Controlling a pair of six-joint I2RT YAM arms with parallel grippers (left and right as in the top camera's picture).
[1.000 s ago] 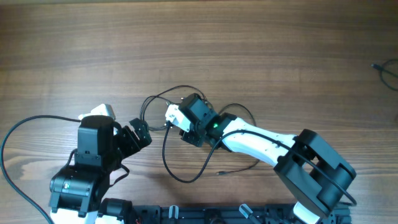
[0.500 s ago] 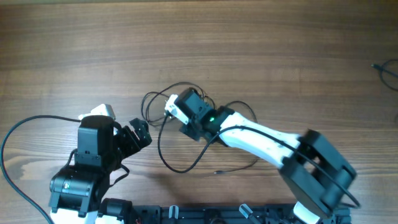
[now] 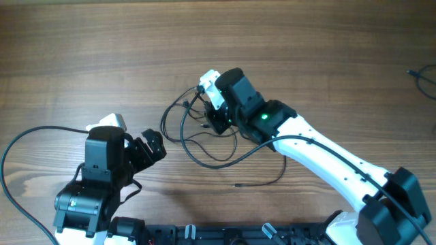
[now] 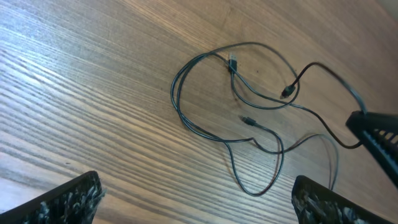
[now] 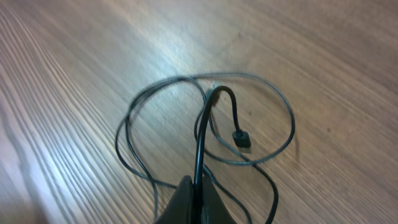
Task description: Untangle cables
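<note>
Thin black cables (image 3: 193, 153) lie in tangled loops on the wooden table, just right of my left gripper (image 3: 155, 144). In the left wrist view the loops (image 4: 176, 99) spread ahead of my left gripper (image 4: 198, 202), whose jaws stand wide apart with nothing between them. My right gripper (image 3: 210, 121) is over the tangle's far side. The right wrist view shows that gripper (image 5: 198, 186) shut on one cable (image 5: 200, 137), which rises from the fingers, arches over and ends in a small plug (image 5: 242, 140). More loops lie on the table under it.
A loose cable end with a plug (image 3: 236, 184) lies near the front edge. Another thin black wire (image 3: 422, 76) sits at the far right edge. A thick black robot cable (image 3: 27, 136) curves on the left of the table.
My right gripper has shut on a cable and moved away from the front edge, and up, pulling the loops with it. The left arm has not moved.
</note>
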